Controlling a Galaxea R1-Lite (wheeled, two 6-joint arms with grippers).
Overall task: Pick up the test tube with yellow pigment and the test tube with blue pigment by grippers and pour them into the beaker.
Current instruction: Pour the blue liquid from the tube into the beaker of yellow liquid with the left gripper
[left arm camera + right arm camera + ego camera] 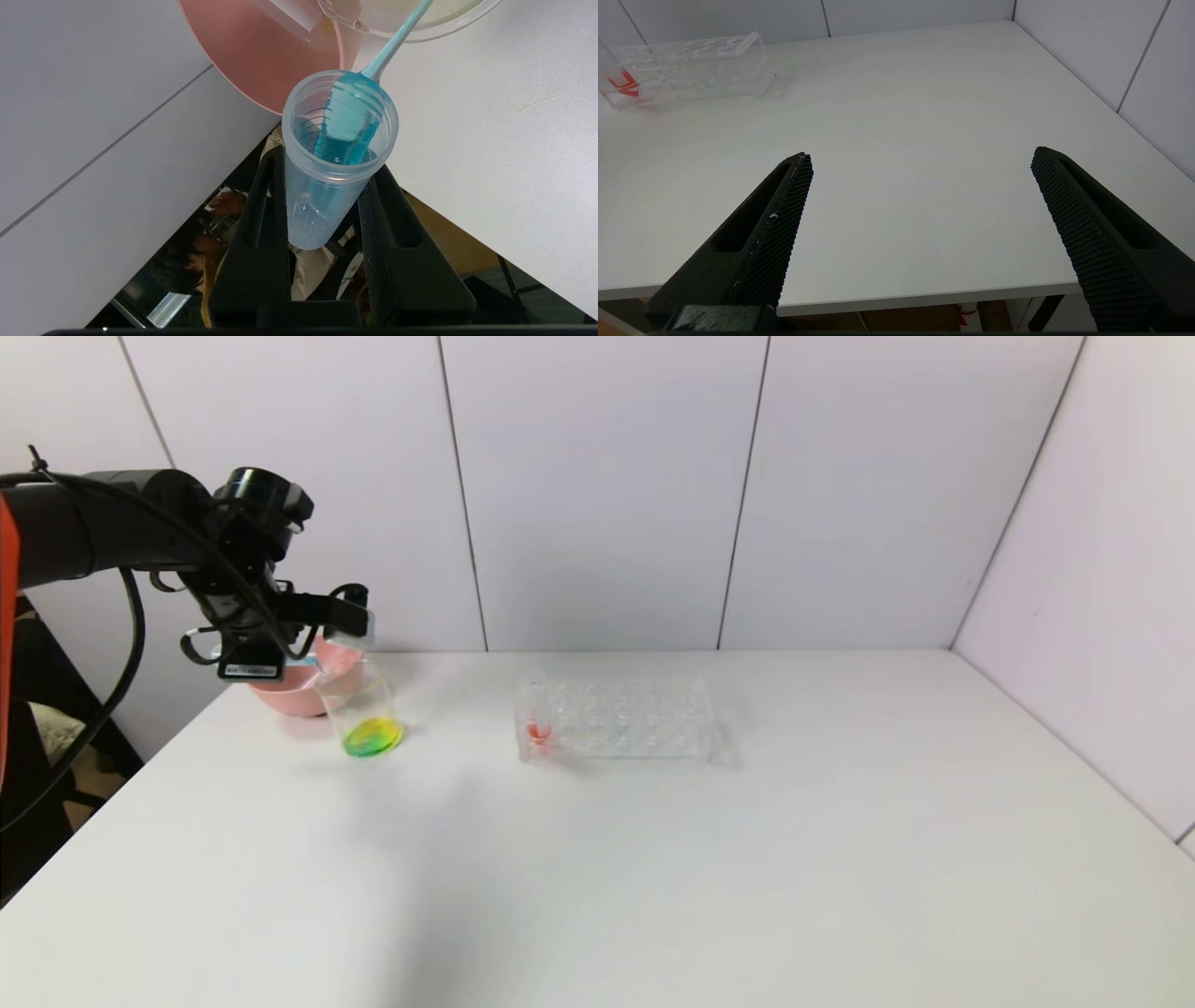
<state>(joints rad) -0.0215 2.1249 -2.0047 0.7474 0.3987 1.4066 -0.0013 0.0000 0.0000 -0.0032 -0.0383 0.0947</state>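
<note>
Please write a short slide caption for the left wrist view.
Left gripper tips the blue test tube, pouring a blue stream into the beaker.

Clear glossy beaker (364,714) on matt white table (653,859)

Setting: lab-style test bench. Bare white surface (653,859) enclosed by plain white panel walls (607,476). Clear multi-hole tube rack (616,719) at centre holds one red-tipped tube (539,723). Left of rack: glass beaker (366,714) with yellow-green liquid, pink bowl (294,686) just behind it.
</note>
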